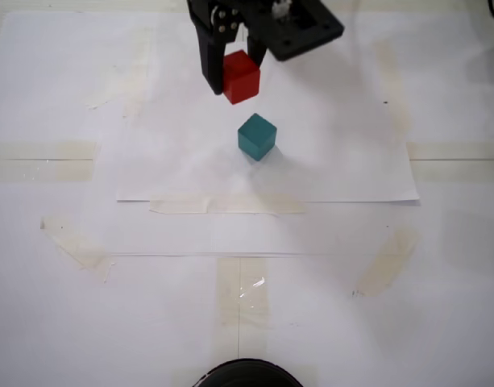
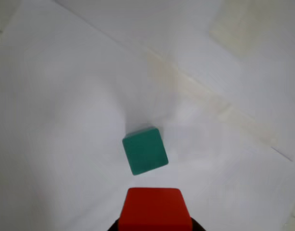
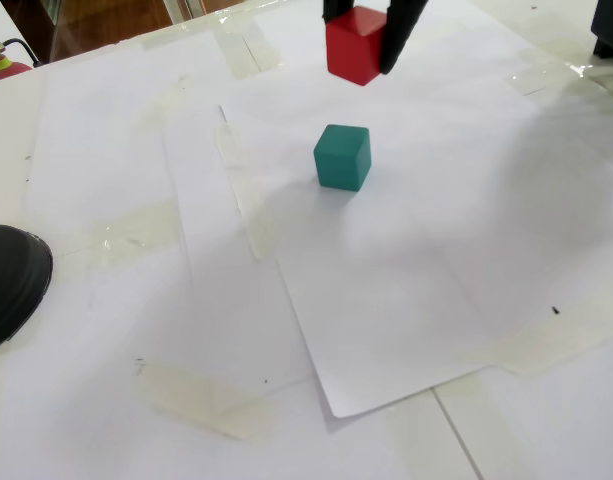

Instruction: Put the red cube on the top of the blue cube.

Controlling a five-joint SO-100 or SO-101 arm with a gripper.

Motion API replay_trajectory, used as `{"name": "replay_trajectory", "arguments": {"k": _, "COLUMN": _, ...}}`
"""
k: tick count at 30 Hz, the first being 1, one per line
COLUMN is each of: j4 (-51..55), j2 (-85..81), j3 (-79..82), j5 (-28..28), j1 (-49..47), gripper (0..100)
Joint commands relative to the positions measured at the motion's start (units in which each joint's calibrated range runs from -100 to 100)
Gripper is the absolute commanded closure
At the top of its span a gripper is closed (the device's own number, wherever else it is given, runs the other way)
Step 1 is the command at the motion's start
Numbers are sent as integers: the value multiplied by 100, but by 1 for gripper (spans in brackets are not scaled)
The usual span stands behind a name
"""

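My gripper [image 1: 234,76] is shut on the red cube [image 1: 241,76] and holds it in the air, above and just behind the blue cube [image 1: 256,136]. The blue cube is teal and sits alone on the white paper. In a fixed view the red cube [image 3: 354,45] hangs between the black fingers [image 3: 400,35] above the teal cube [image 3: 342,157]. In the wrist view the red cube [image 2: 154,208] is at the bottom edge, with the teal cube [image 2: 145,150] just beyond it on the paper.
White paper sheets [image 1: 327,169] taped to the table cover the work area, with tape strips [image 1: 226,204] at their edges. A dark round object [image 3: 11,280] lies at the left edge in a fixed view and shows at the bottom in a fixed view [image 1: 242,373].
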Motion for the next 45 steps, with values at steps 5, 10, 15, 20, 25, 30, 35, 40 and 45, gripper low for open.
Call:
{"name": "replay_trajectory", "arguments": {"k": 5, "j4": -146, "j2": 244, "j3": -683, "j5": 244, "j1": -256, "gripper": 87}}
{"name": "replay_trajectory", "arguments": {"k": 10, "j4": -244, "j2": 579, "j3": -910, "j5": 386, "j1": -362, "gripper": 87}}
{"name": "replay_trajectory", "arguments": {"k": 15, "j4": -317, "j2": 939, "j3": -1119, "j5": 459, "j1": -392, "gripper": 87}}
{"name": "replay_trajectory", "arguments": {"k": 20, "j4": -399, "j2": 1300, "j3": -1337, "j5": 498, "j1": -407, "gripper": 87}}
{"name": "replay_trajectory", "arguments": {"k": 25, "j4": -447, "j2": 1489, "j3": -1419, "j5": 518, "j1": -415, "gripper": 87}}
{"name": "replay_trajectory", "arguments": {"k": 30, "j4": -447, "j2": 1549, "j3": -1419, "j5": 513, "j1": -385, "gripper": 87}}
{"name": "replay_trajectory", "arguments": {"k": 35, "j4": -447, "j2": 1549, "j3": -1419, "j5": 513, "j1": -362, "gripper": 87}}
{"name": "replay_trajectory", "arguments": {"k": 40, "j4": -456, "j2": 1549, "j3": -1410, "j5": 513, "j1": -332, "gripper": 86}}
{"name": "replay_trajectory", "arguments": {"k": 45, "j4": -456, "j2": 1549, "j3": -1401, "j5": 513, "j1": -317, "gripper": 86}}
